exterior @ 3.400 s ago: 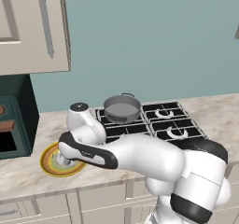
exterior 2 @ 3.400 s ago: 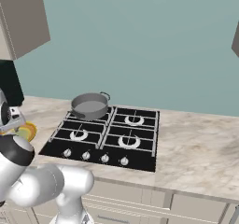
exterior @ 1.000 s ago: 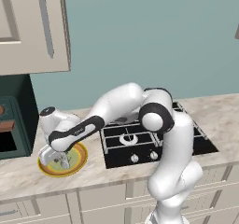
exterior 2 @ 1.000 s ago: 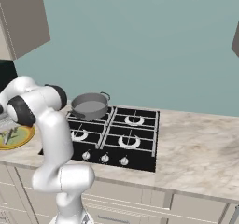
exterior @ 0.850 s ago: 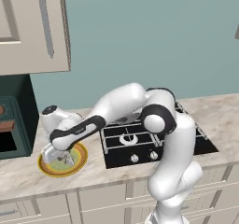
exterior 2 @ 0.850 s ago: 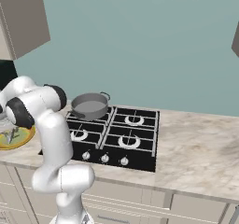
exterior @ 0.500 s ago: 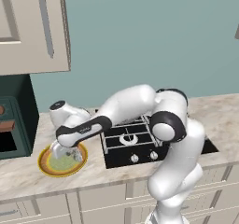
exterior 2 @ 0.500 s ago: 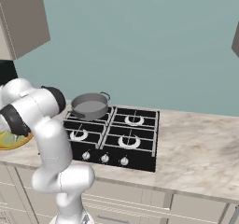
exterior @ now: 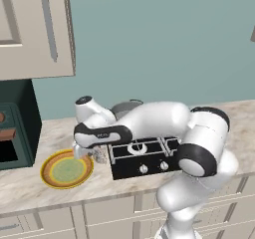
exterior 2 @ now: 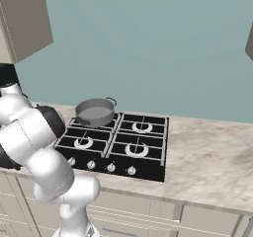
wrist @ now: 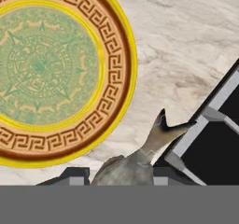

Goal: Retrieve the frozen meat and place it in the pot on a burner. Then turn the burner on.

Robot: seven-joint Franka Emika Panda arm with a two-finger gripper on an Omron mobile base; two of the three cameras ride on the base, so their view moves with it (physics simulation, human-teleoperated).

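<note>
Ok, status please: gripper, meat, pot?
Gripper shut on frozen meat, beside plate, above counter. Pot waiting on rear burner. Path looks free.

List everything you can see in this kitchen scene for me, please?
Plate: one, green centre with yellow and brown rim, on the counter left of the cooktop.
Frozen meat: one, grey-brown fish shape, between the gripper's fingers, above the counter beside the plate.
Pot: one, grey metal, on the back left burner.
Cooktop: one, black, four burners, silver knobs along the front.
Counter: one, pale marble.
Wall cabinets: two, beige, upper left and right edge.
Gripper: one, white and dark, shut on the meat.
</note>
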